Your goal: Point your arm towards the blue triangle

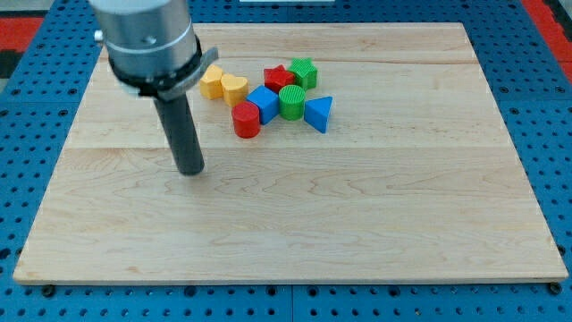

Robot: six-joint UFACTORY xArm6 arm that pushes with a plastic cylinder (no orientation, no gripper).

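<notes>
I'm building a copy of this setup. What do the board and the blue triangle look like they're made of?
The pale wooden board looks like light wood planks joined edge to edge, matte: grain lines and seams show. The blue triangle block looks like plastic or painted wood, smooth and evenly coloured; the picture can't settle which. My tip stands apart to its left.

You are looking at a tabletop (357, 215) of pale, smooth wood with visible grain and plank seams in a matt finish, resting on a blue perforated panel (554, 134) that looks like painted metal. The blocks, including the blue triangle (319, 113), the red cylinder (246, 120), the green cylinder (292, 101) and the yellow heart (234, 88), appear to be plastic with fine ribbed layer lines and a dull sheen. The arm ends in a grey satin metal-looking housing (147, 40) carrying a dark matt rod (183, 130), smooth down to my tip (191, 170).
</notes>
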